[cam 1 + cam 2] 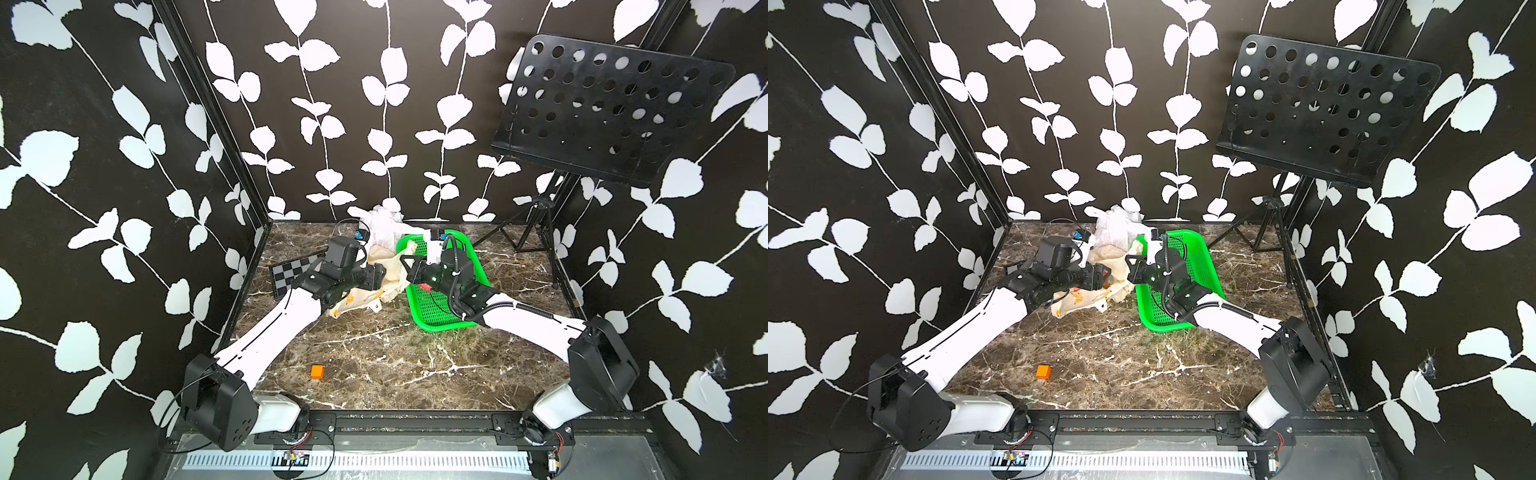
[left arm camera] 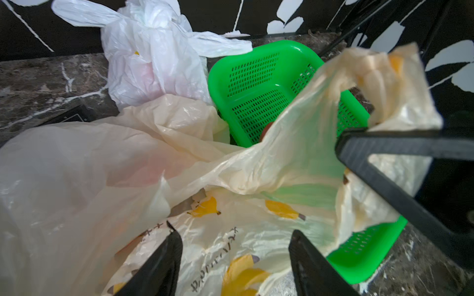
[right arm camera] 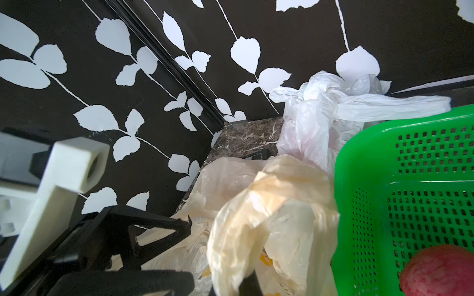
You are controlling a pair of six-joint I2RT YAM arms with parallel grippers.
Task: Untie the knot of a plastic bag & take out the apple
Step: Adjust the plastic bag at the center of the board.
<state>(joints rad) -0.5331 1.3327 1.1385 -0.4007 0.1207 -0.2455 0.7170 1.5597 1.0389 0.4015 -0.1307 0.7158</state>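
Your right gripper (image 1: 406,262) is closed on a lifted edge of the cream translucent plastic bag with yellow print (image 2: 230,166). In the left wrist view the film hangs from its black finger, raised above the rest of the bag.

Your left gripper (image 2: 232,230) has its jaws apart, poised over the printed face of the same bag. The fingers pinch nothing, and you cannot tell whether their tips touch the film.

The round red apple (image 3: 438,271) lies inside the green perforated plastic basket (image 3: 359,159), out of the bag and close under your right wrist.

The cream bag lies slumped on the brown marble tabletop (image 1: 374,353), against the basket's side that faces your left arm.

Behind it, by the back wall, a white plastic bag (image 3: 315,115) stands with its handles knotted at the top. One loose end reaches over the basket's far corner. A pinkish tint shows through both bags, and its cause cannot be told.

A small orange cube (image 1: 317,371) sits near the front edge, well apart from the work. A black-and-white checkered board (image 1: 286,270) lies partly under your left arm. A black perforated music stand (image 1: 611,112) stands at the back right corner.
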